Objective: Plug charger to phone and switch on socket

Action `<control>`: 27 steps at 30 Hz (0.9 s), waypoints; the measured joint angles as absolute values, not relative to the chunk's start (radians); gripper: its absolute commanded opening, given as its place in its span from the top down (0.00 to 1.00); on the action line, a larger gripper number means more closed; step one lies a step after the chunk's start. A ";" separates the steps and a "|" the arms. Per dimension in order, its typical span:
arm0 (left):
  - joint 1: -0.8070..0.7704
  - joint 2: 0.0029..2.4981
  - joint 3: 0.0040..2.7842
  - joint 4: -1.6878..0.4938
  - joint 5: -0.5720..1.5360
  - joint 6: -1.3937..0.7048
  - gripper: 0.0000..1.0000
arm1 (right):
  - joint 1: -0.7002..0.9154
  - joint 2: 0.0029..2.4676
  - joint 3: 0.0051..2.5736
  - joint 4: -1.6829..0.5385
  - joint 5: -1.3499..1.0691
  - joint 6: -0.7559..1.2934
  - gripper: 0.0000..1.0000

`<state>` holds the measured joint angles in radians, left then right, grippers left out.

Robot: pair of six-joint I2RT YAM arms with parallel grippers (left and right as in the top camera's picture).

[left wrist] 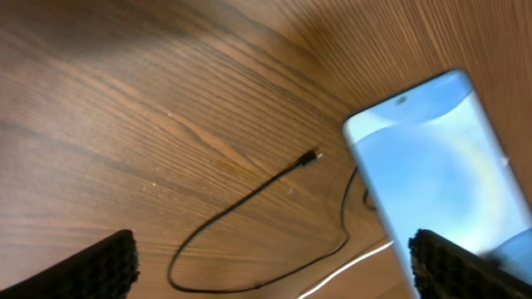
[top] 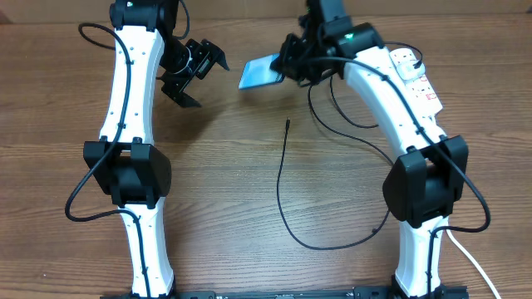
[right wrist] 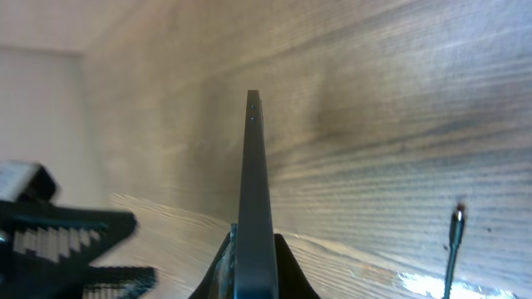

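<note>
End effector on our right arm (top: pixel 289 65) pinches the phone (top: pixel 259 73) by one short end, holding it clear of the bench (top: pixel 216 208), we judge to offer it across; its long axis points at our left end effector (top: pixel 199 76), spread wide, empty. Farther off, the charger (top: pixel 279 178) sits plugged into the power strip

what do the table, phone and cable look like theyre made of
Table: wood or wood-look laminate, matte; brown grain lines run across it.
Phone: probably a glass front, glossy; the pale blue face curves at its edge and shows soft reflections. The thin dark edge's material is unclear.
Cable: thin and black, likely a rubber or plastic sheath, matte; it lies in loose bends.
</note>
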<state>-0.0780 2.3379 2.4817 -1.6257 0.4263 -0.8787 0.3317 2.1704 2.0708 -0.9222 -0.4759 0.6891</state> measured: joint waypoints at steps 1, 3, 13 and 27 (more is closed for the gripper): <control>-0.079 2.338 2.482 -1.623 0.430 -0.858 0.00 | 0.321 2.170 2.071 -0.911 -0.487 0.715 0.96; -0.079 2.338 2.482 -1.606 0.434 -0.830 0.01 | 0.309 2.170 2.071 -0.895 -0.499 0.772 0.96; -0.097 2.338 2.482 -1.472 0.479 -0.868 0.01 | 0.320 2.170 2.071 -0.854 -0.508 1.243 0.96; -0.102 2.334 2.486 -1.396 0.519 -1.192 0.01 | 0.343 2.186 2.066 -0.612 -0.567 1.448 0.96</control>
<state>-0.1020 2.3337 2.4863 -1.3960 0.5194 -1.1915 0.3431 2.1860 2.0659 -0.6125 -0.5671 1.4479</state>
